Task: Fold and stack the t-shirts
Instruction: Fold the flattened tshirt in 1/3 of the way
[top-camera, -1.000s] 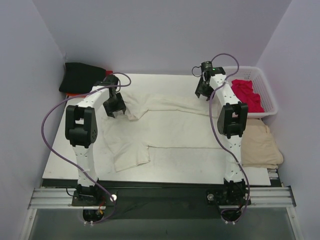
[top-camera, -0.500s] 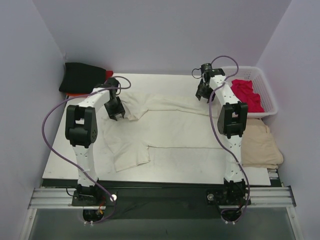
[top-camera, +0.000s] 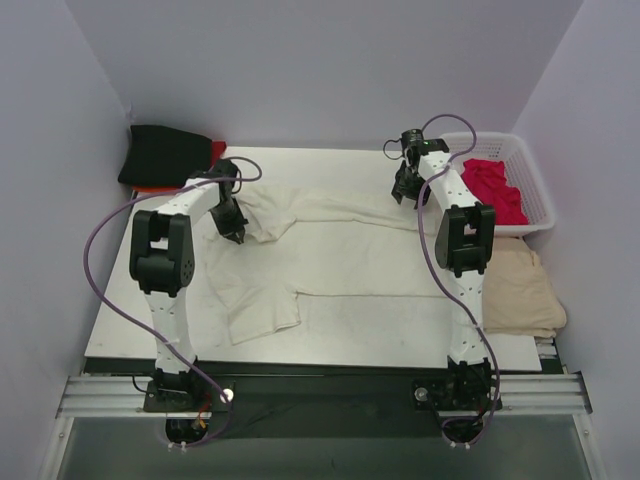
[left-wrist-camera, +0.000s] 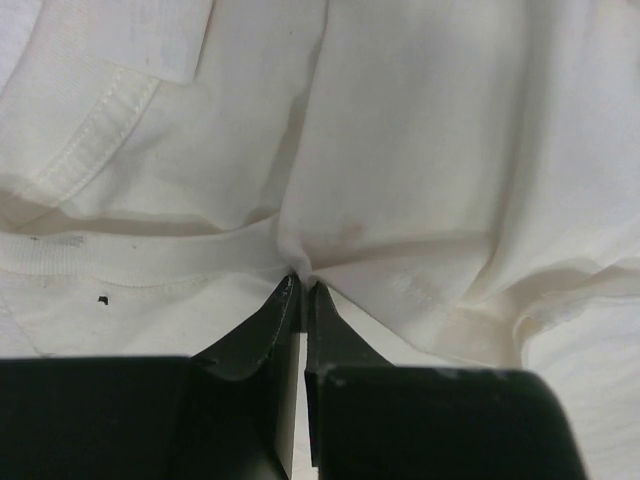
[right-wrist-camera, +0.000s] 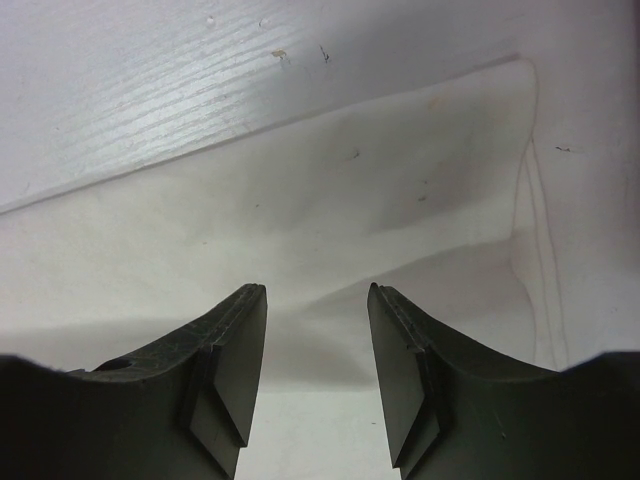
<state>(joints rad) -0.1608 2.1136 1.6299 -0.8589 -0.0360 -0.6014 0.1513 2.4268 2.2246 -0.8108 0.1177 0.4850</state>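
From the top view: the left gripper (top-camera: 237, 232) tips show just beyond its own wrist. The right arm (top-camera: 462, 250) cuts across the right edge of the cream-white t-shirt (top-camera: 340, 250) and part of the tan cloth (top-camera: 525, 290) at the right edge of the table (top-camera: 400, 340). The orange-red shirt (top-camera: 150, 187) is only a sliver under the folded black shirt (top-camera: 165, 152), far left corner. The crimson shirt (top-camera: 495, 190) sits crumpled in the white basket (top-camera: 538, 190), far right; its shape is unclear.

Left wrist view: jaws clamped nearly together, pinching a small ridge of the cream cloth at the tips, right beside a stitched band. Cloth fills the frame.

Right wrist view: right gripper (right-wrist-camera: 316, 300) jaws spread, nothing between them, over the cream shirt's far right edge with bare table beyond. Can't tell whether the fingertips touch the cloth.

The cream shirt lies spread and wrinkled across mid-table, with a flap reaching toward near left. A purple cable (top-camera: 100, 260) loops off the left arm (top-camera: 165, 270).
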